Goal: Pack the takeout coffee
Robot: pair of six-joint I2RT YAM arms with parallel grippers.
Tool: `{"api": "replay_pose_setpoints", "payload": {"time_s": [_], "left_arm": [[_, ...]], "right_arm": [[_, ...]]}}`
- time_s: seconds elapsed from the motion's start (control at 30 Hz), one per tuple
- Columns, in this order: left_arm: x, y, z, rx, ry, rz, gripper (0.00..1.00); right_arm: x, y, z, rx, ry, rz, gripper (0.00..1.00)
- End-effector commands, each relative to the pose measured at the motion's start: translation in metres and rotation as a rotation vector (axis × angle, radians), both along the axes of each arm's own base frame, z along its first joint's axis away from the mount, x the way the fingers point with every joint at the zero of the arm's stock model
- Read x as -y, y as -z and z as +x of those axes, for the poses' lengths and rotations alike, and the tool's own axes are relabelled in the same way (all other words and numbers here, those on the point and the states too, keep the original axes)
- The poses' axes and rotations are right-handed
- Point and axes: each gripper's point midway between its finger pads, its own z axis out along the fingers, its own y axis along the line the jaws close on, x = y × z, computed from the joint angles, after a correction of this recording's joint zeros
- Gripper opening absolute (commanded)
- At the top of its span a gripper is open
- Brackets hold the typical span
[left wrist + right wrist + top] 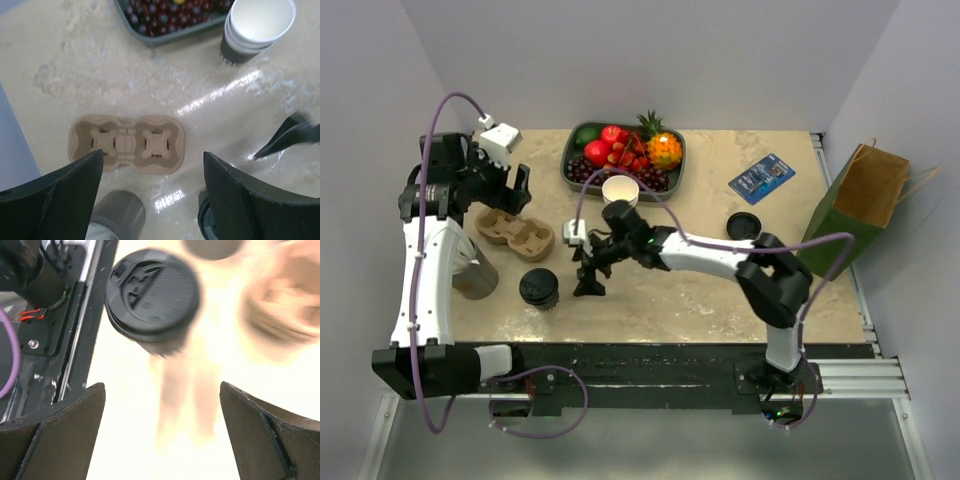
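The takeout coffee (539, 288), a paper cup under a black lid, stands near the table's front edge. In the right wrist view the takeout coffee (152, 295) is blurred, ahead of and left of the open jaws. My right gripper (586, 272) is open and empty, just right of the cup and apart from it. My left gripper (510, 200) hangs open and empty above the brown cardboard cup carrier (515, 232). In the left wrist view the carrier (127, 144) lies ahead of my left gripper (152, 165), and both its cup holes are empty.
A stack of lidless white cups (620, 190) stands before a fruit tray (582, 170). A loose black lid (743, 226), a blue card (761, 177) and a green paper bag (860, 205) are on the right. A grey cup (475, 272) stands at the left.
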Motion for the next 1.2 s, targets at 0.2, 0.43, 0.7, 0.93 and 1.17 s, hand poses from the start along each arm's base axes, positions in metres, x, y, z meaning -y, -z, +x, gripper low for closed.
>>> {"api": "replay_pose_setpoints", "payload": {"time_s": [0.2,0.43,0.7,0.93,1.17], "left_arm": [[-0.036,0.092,-0.001,-0.350,-0.068,0.146,0.76],[-0.050,0.142,0.028,-0.506,-0.074,0.191,0.70],[-0.069,0.178,0.047,-0.594,-0.068,0.275,0.71],[-0.067,0.189,0.050,-0.619,-0.056,0.265,0.68],[-0.068,0.198,0.050,-0.622,-0.057,0.266,0.68]], "right_arm": [[0.132,-0.077,0.074,0.080,0.258,-0.070,0.99],[0.174,-0.122,0.079,0.143,0.363,-0.071,0.99],[0.187,-0.129,0.082,0.143,0.449,-0.081,0.99],[0.190,-0.128,0.084,0.134,0.469,-0.078,0.99],[0.185,-0.127,0.088,0.122,0.459,-0.072,0.99]]}}
